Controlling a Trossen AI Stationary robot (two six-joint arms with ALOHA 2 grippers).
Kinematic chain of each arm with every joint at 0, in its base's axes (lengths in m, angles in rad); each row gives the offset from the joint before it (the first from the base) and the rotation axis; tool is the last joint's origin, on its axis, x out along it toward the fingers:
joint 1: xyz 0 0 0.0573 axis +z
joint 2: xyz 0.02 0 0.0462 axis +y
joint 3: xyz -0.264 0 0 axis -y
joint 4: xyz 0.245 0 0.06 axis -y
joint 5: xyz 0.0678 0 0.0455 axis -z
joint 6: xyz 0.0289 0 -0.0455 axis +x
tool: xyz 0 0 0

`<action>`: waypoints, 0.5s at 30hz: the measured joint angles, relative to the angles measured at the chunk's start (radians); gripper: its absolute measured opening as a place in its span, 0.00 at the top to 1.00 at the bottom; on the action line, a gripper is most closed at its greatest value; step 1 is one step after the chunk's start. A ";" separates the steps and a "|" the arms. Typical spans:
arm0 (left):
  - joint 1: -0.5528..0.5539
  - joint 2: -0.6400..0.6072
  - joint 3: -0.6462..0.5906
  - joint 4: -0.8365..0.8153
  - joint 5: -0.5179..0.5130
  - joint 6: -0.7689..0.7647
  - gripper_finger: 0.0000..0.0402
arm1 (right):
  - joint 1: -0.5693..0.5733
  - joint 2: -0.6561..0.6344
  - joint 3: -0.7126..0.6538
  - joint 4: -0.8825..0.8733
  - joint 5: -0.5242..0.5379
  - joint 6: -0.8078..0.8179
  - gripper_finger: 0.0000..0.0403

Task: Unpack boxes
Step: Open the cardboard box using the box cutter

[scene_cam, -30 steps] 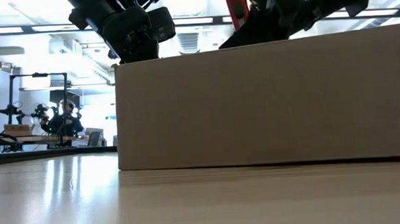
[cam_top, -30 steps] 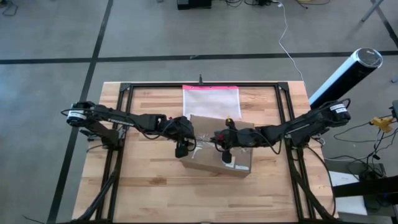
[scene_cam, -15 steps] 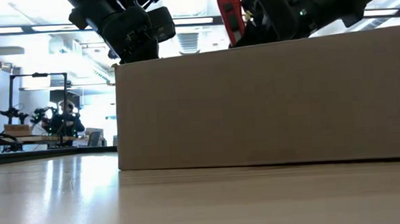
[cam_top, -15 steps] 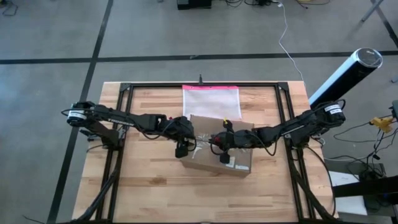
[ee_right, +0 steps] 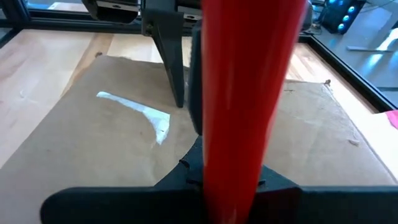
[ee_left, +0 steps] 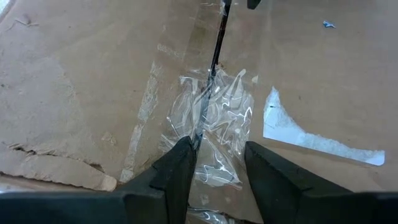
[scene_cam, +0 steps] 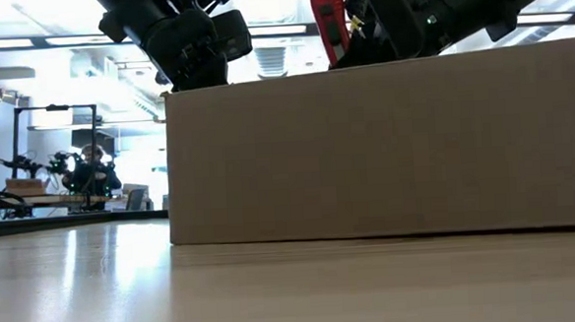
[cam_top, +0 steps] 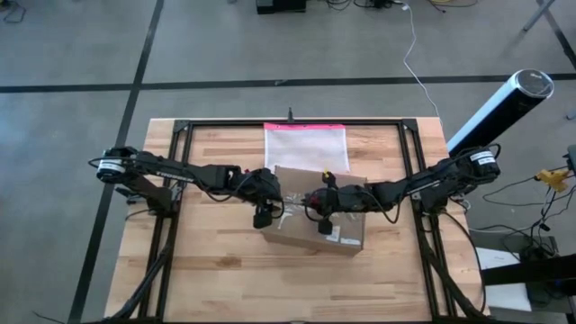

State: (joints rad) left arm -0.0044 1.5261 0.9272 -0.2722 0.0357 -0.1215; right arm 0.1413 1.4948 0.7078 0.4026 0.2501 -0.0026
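Observation:
The brown cardboard box [cam_top: 315, 220] stands on the wooden table [cam_top: 216, 270], its near side filling the low view [scene_cam: 385, 146]. My left gripper [cam_top: 264, 214] is open over the box top's left part, its fingers on either side of crumpled clear tape [ee_left: 214, 127] on the seam [ee_left: 217, 43]. My right gripper [cam_top: 324, 214] is over the middle of the box top, shut on a red-handled tool [ee_right: 249, 93]. The tool's working end is hidden. My left gripper points down at the box top; whether its fingertips [ee_left: 180, 168] touch the crumpled tape or the cardboard, I cannot tell. My right gripper holds the tool by its red handle [ee_right: 233, 162], which runs along between the fingers. The handle [scene_cam: 327, 21] stands above the box top, slightly tilted. The gripper's own body hides the place of contact.
A pink-edged translucent pouch [cam_top: 304, 144] lies flat on the table just beyond the box. A torn white label [ee_left: 311, 140] sticks to the box top. A black frame [cam_top: 288, 123] runs around the work area. Bare wood lies at the table's near side.
My right gripper has shifted a little toward the table's left over the box top, closer to my left gripper. The red handle shows more fully and stands more upright than before. The box has stayed in place.

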 joint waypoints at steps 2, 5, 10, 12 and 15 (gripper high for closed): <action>0.000 0.000 0.000 0.000 0.000 0.000 0.66 | -0.002 0.000 0.000 0.000 -0.001 -0.014 0.99; 0.000 0.000 0.000 -0.001 0.001 0.000 0.67 | -0.005 -0.001 0.000 0.000 -0.010 -0.018 0.99; 0.000 0.000 0.000 -0.001 0.002 0.000 0.67 | -0.009 -0.002 0.000 -0.013 -0.019 -0.015 0.99; 0.000 0.000 0.000 -0.001 0.003 0.000 0.66 | -0.013 -0.002 0.000 -0.027 -0.023 -0.008 0.99; 0.000 0.000 0.000 0.000 0.002 0.000 0.65 | -0.017 -0.002 -0.008 -0.047 -0.026 0.003 0.99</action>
State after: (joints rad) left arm -0.0044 1.5261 0.9272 -0.2723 0.0380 -0.1215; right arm 0.1239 1.4929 0.6994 0.3553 0.2244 0.0007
